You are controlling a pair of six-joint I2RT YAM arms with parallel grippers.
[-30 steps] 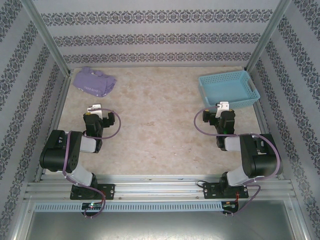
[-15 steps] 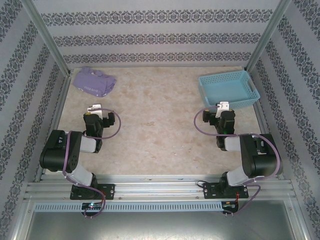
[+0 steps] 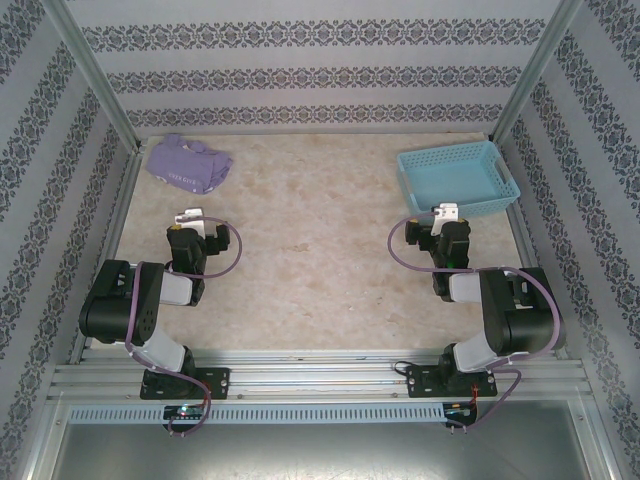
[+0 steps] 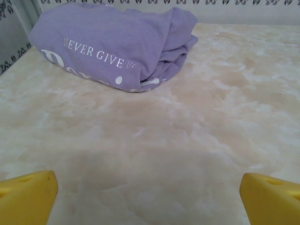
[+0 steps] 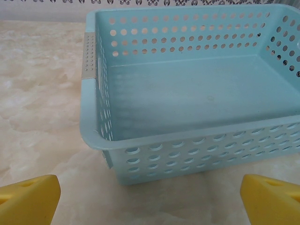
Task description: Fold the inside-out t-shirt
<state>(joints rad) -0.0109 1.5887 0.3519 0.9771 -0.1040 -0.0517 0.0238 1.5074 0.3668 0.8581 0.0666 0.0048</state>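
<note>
The inside-out t-shirt [image 3: 188, 164] is a lavender bundle at the far left corner of the table; in the left wrist view the t-shirt [image 4: 117, 44] lies bunched with pale lettering on it. My left gripper [image 3: 188, 216] rests well short of it, near the table's left side. In its own view the left gripper [image 4: 150, 199] is open, its yellow fingertips [image 4: 28, 197] wide apart over bare table. My right gripper [image 3: 446, 212] sits just before the blue basket, and the right gripper [image 5: 150, 201] is open too, with nothing between its yellow fingertips [image 5: 272, 199].
A light blue lattice basket [image 3: 458, 177] stands at the far right, its basket wall [image 5: 197, 145] close in front of the right gripper and nothing in it. Patterned walls and metal posts enclose the marbled table [image 3: 310, 240].
</note>
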